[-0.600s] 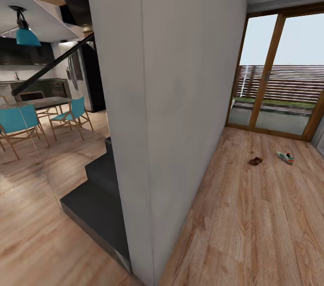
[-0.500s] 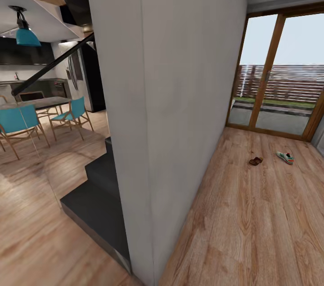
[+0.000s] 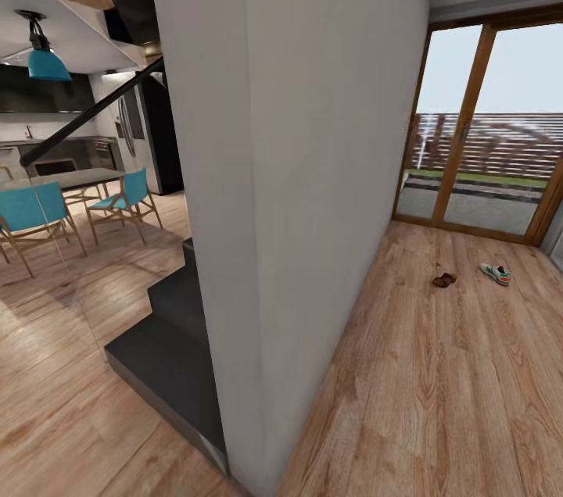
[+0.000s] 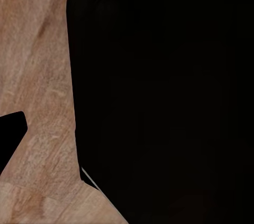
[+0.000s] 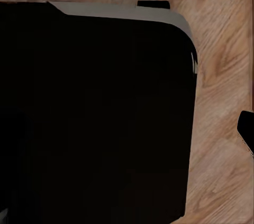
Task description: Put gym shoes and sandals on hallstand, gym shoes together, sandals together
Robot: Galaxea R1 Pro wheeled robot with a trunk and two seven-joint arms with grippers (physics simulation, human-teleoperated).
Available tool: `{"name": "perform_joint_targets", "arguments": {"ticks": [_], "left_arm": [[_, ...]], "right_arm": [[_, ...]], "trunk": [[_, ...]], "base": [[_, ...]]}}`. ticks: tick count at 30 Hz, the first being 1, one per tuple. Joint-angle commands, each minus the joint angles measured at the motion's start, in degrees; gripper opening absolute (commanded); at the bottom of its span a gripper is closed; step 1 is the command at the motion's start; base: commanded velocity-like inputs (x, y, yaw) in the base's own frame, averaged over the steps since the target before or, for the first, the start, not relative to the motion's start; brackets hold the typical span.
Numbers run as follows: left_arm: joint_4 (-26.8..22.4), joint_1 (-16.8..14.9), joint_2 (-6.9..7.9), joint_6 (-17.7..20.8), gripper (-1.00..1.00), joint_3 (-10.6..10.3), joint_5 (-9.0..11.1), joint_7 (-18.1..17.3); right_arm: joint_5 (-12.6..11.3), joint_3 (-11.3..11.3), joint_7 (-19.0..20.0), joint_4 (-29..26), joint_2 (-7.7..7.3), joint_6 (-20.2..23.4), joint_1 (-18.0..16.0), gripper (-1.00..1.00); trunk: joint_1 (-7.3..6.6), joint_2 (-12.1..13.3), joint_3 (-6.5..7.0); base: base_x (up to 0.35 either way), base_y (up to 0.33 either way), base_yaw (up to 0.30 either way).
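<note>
While the corridor floor (image 3: 438,372) is crossed, the wall corner (image 3: 250,372) could be clipped; one gym shoe (image 3: 496,273) and one sandal lie near the glass door (image 3: 469,161). Neither claw's state can be told.

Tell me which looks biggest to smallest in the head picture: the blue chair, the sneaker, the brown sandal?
1. Blue chair
2. Sneaker
3. Sandal
The sneaker and sandal look nearly alike, both far away.

no drift of sandal (image 3: 444,280)
</note>
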Motion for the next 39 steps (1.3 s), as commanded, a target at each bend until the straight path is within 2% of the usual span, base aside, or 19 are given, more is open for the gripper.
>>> {"name": "perform_joint_targets", "arguments": {"ticks": [1,15,25,30,36,37,39], "left_arm": [[-0.1,0.0,0.00,0.0,1.00,0.0,0.0,0.0],[-0.4,0.0,0.02,-0.4,1.00,0.0,0.1,0.0],[-0.6,0.0,0.00,-3.4,1.00,0.1,0.3,0.0],[-0.8,-0.1,0.28,-5.1,1.00,0.1,0.3,0.0],[-2.6,-1.3,1.39,-7.0,1.00,0.3,0.4,0.2],[-6.6,-1.9,1.48,-19.9,1.00,0.4,0.4,0.2],[-7.9,-2.7,1.58,-20.3,1.00,0.6,0.4,0.2]], "right_arm": [[0.0,0.0,0.0,-0.3,-0.01,0.0,-0.1,1.00],[0.0,-0.2,-0.1,-1.8,-0.23,-0.1,-0.3,1.00],[-0.1,-0.2,-0.1,-2.1,-0.33,-0.1,-0.4,1.00],[0.0,-0.1,-0.1,-3.7,-0.53,-1.8,-0.4,1.00],[0.0,-0.3,-0.2,-5.7,-2.04,-3.7,-0.4,1.00],[0.0,-0.3,-0.2,-11.9,-4.25,-13.8,-0.4,1.00],[0.0,-0.3,-0.2,-14.0,-5.09,-15.6,-0.4,1.00]], "trunk": [[0.00,0.0,-0.05],[0.00,0.0,-0.05],[0.00,0.0,-0.05],[0.00,0.0,-0.05],[0.00,0.0,-0.05],[0.00,0.0,-0.05],[0.00,0.0,-0.05]], "base": [[0.000,0.000,0.000],[0.000,0.000,0.000],[0.000,0.000,0.000],[0.000,0.000,0.000],[0.000,0.000,0.000],[0.000,0.000,0.000],[0.000,0.000,0.000]]}}
